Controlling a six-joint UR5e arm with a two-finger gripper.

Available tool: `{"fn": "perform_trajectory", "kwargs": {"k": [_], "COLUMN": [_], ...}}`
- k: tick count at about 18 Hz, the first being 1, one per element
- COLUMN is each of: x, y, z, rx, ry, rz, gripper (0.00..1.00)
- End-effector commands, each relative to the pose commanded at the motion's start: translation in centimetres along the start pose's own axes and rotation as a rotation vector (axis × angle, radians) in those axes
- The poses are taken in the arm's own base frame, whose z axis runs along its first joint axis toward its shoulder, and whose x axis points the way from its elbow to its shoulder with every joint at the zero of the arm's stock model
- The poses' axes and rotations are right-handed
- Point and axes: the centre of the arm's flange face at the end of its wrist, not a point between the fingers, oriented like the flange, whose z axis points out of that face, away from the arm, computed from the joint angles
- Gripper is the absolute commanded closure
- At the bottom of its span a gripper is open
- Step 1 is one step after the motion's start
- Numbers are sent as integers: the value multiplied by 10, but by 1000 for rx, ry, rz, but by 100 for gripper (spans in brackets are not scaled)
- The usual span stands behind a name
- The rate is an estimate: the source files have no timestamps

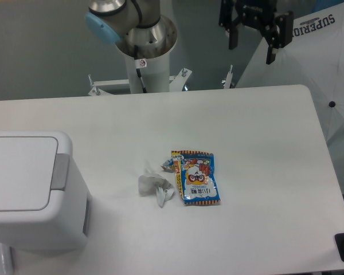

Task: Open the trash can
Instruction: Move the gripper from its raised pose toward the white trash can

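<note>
The trash can (28,223) is a boxy white bin at the left front of the table. Its flat white lid (17,172) lies down shut, with a grey push tab (60,171) on its right edge. My gripper (252,46) hangs high at the back right, beyond the table's far edge and far from the bin. Its black fingers (271,48) point down, spread apart, with nothing between them.
A blue snack packet (198,179) and a crumpled clear wrapper (155,186) lie near the middle of the white table (264,143). The arm's white base column (144,63) stands behind the far edge. A white umbrella-like cloth (321,51) is at the right rear.
</note>
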Motion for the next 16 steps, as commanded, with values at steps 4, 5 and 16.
{"fn": "perform_trajectory", "kwargs": {"k": [4,5,16], "x": [5,6,19], "y": [-14,-18,-126], "z": [1,1,20], "rx": [11,14,214], "ry": [2,1,-24], "rz": [25,33,-384], "gripper": [0,0,0]}}
